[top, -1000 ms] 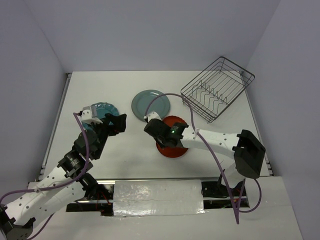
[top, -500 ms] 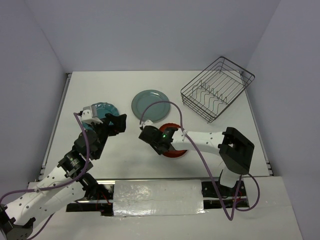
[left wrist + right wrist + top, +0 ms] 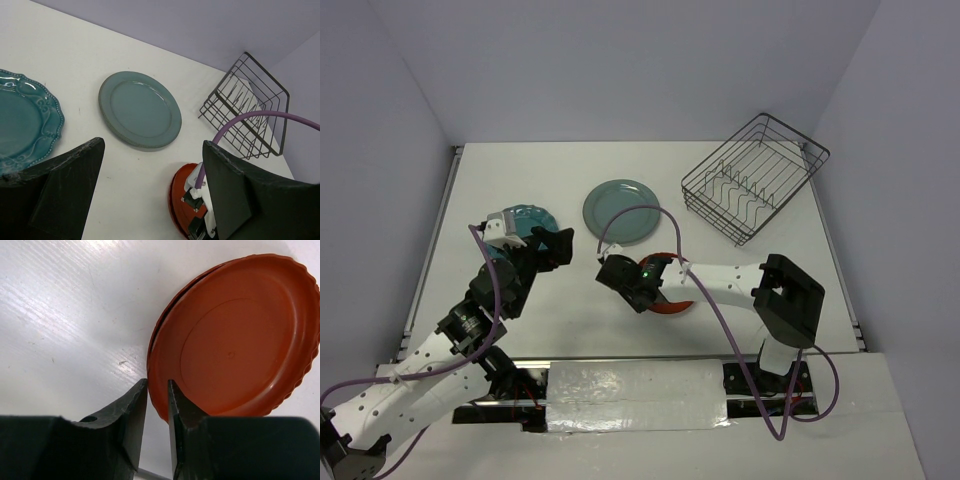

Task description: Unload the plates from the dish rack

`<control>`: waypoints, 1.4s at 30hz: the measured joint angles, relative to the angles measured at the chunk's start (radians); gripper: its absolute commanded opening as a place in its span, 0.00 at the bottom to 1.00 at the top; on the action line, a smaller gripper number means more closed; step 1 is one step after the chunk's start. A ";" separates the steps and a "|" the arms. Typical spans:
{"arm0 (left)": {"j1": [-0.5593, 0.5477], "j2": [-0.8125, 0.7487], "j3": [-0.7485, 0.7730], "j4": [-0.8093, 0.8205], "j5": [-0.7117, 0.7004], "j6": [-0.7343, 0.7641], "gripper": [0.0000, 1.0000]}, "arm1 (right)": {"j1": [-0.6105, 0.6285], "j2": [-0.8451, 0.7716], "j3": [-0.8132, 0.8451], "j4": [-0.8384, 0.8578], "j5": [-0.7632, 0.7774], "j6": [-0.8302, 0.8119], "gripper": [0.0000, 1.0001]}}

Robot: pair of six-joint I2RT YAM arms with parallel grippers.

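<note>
The dish rack [image 3: 755, 178] stands empty at the back right; it also shows in the left wrist view [image 3: 250, 105]. A pale grey-green plate [image 3: 622, 210] [image 3: 140, 110] lies flat mid-table. A teal scalloped plate [image 3: 525, 222] [image 3: 20, 125] lies at the left. My right gripper [image 3: 638, 285] [image 3: 157, 385] is opening at the rim of a red-orange plate [image 3: 235, 340] [image 3: 670, 300] [image 3: 182, 200], which rests low over a second red rim [image 3: 159, 327] beneath it. My left gripper [image 3: 535, 252] [image 3: 152, 145] is open and empty above the table beside the teal plate.
The right arm's purple cable [image 3: 640, 215] loops over the grey-green plate. White walls [image 3: 620, 70] close the table at the back and sides. A raised strip [image 3: 435, 230] runs along the left table edge.
My right gripper has moved down a little with the red-orange plate. The left arm has not moved.
</note>
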 measured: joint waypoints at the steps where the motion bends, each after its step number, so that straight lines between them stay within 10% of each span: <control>1: 0.000 0.000 0.000 0.000 0.000 0.000 0.91 | 0.002 0.000 0.000 0.000 -0.001 -0.001 0.32; 17: 0.000 0.014 0.000 0.001 0.008 0.003 0.91 | 0.008 -0.008 0.000 -0.005 0.011 0.012 0.46; 21: 0.000 0.032 0.000 0.008 0.030 0.009 0.92 | 0.008 -0.081 0.000 -0.007 0.037 0.034 0.70; 32: 0.000 0.077 0.000 0.066 0.153 0.053 0.92 | -0.013 -0.617 -0.122 0.097 0.188 0.099 1.00; 42: -0.003 0.077 0.000 0.103 0.213 0.062 1.00 | -0.016 -1.163 -0.333 0.263 0.317 0.120 1.00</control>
